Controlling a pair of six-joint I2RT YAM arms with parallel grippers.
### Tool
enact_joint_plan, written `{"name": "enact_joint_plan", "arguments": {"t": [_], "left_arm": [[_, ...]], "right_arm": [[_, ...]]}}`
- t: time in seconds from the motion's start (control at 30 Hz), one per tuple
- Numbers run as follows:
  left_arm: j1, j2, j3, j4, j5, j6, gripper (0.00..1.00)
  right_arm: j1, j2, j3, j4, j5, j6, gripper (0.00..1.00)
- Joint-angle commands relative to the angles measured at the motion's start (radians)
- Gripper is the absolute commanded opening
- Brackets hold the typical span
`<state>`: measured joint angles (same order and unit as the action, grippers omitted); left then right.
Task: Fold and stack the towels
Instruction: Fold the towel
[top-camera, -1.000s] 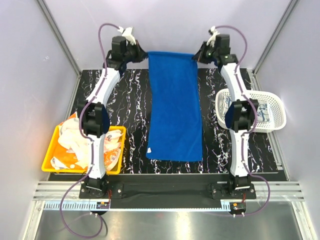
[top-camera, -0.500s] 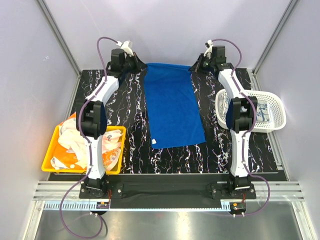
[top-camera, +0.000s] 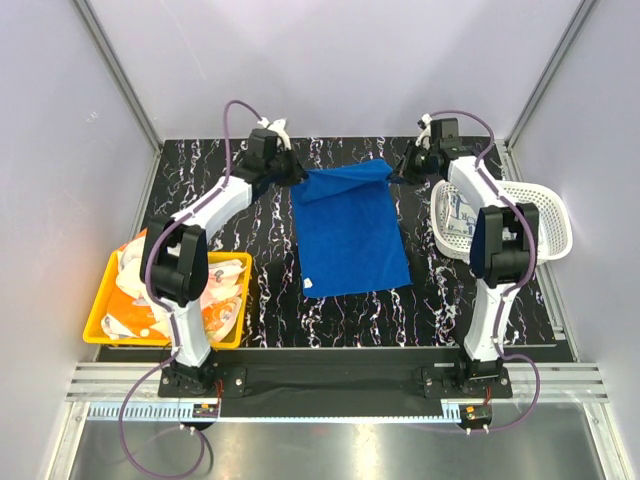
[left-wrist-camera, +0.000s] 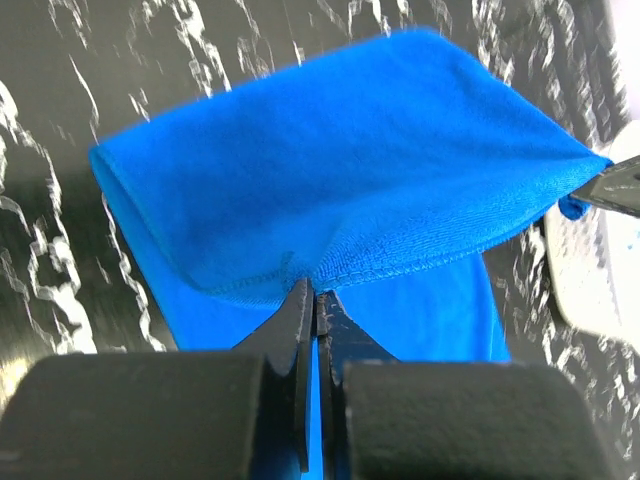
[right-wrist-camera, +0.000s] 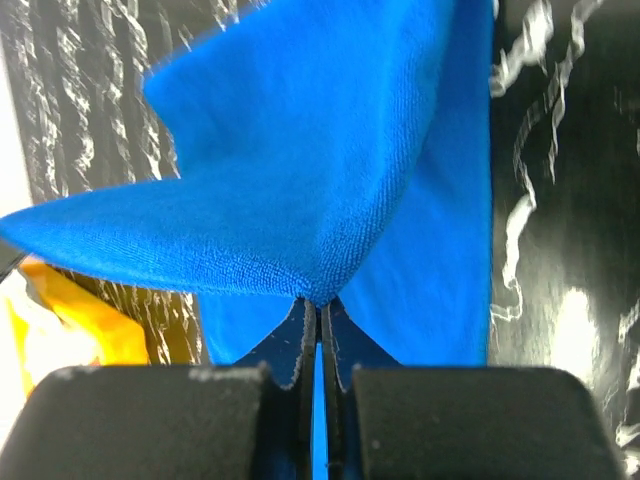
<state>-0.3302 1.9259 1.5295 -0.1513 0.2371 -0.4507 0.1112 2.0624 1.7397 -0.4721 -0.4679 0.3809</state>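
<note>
— What's changing over there? The solid royal blue cloth towel (top-camera: 348, 232) is looking shorter than it was a second ago.

— It is. Both arms are drawing back toward their bases and bringing the towel's far edge with them. A second ago that edge was hanging up at the back of the black, white-veined table (top-camera: 260, 310) with the cloth stretched long. Now it's riding in above the part that's lying flat.

— Are they actually gripping it?

— Yes. The left pincer (top-camera: 296, 176) is pressed together on the far left corner, with the hem bunching right at its tips. The right pincer (top-camera: 398, 172) is pinching the far right corner the same way. The held edge is sagging a little between the two pincers.

— And the rest of the towel?

— It's lying on the table below both pincers and on their base side, with its near hem resting flat, well apart from them.

— So what is that meaning for the job?

— I'd say the first fold is only just getting going. The held edge is heading for the near hem, and most of the way is still to cover. Nothing is being stacked yet.

— The other towels?

— Orange-and-white patterned cloths (top-camera: 140, 285) are sitting heaped in the yellow plastic bin (top-camera: 100, 335), well out on the left pincer's outer side. A white towel with blue pattern (top-camera: 457, 212) is lying in the white perforated plastic basket (top-camera: 548, 248), just outside the right pincer.
</note>
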Motion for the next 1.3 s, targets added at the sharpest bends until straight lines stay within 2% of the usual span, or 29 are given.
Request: {"name": "enact_joint_plan", "arguments": {"t": [0.0,0.07,0.23,0.67,0.87,1.13,1.27], "left_arm": [[-0.041,-0.099,-0.058,-0.077,-0.149,0.059,0.00],[-0.076,-0.135,-0.094,-0.108,-0.185,0.069,0.00],[-0.115,-0.182,-0.103,-0.203,-0.301,0.083,0.00],[-0.188,-0.202,0.032,-0.444,-0.469,0.171,0.00],[-0.216,-0.206,-0.025,-0.487,-0.440,0.178,0.07],[-0.240,-0.203,-0.199,-0.363,-0.323,0.107,0.25],[-0.240,-0.211,-0.262,-0.303,-0.263,0.035,0.29]], "right_arm": [[-0.010,-0.096,-0.125,-0.025,0.014,-0.013,0.00],[-0.008,-0.140,-0.213,-0.008,0.005,-0.010,0.00],[-0.008,-0.209,-0.302,0.000,-0.005,-0.011,0.00],[-0.008,-0.306,-0.439,-0.003,0.005,-0.008,0.00],[-0.010,-0.312,-0.488,0.010,0.005,-0.011,0.00],[-0.010,-0.278,-0.523,0.032,0.002,-0.005,0.02],[-0.010,-0.277,-0.539,0.036,0.009,-0.007,0.05]]}}
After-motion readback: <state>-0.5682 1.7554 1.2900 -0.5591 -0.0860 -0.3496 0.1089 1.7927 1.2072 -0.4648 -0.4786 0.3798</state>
